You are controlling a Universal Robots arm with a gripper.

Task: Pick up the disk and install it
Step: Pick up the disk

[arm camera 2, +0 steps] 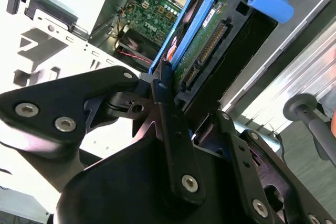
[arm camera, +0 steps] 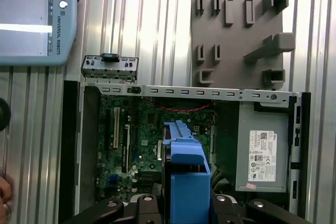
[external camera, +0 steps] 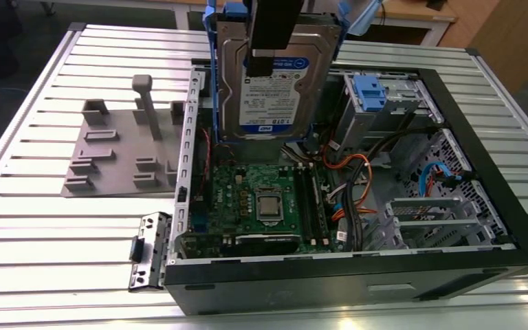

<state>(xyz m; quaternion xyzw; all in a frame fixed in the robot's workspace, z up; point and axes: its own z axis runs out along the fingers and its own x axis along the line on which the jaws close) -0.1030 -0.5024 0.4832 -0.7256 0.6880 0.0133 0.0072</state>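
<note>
The black two-finger gripper (arm camera 2: 189, 95) is clamping the disk (external camera: 269, 96), a flat silver-grey hard drive with a white-and-blue label and a bright blue plastic carrier frame. In the exterior view one black finger (external camera: 269, 58) is lying against the labelled face. The disk is hanging upright, clear of the floor of the case, above the green motherboard (external camera: 255, 192) of the open black computer case (external camera: 356, 285). In the first wrist view a grey metal power-supply box with a white sticker (arm camera: 262, 150) is sitting in the case beside the drive. A grey moulded fixture plate (external camera: 117, 151) is lying just beside the case on the ribbed aluminium table (external camera: 53, 247).
</note>
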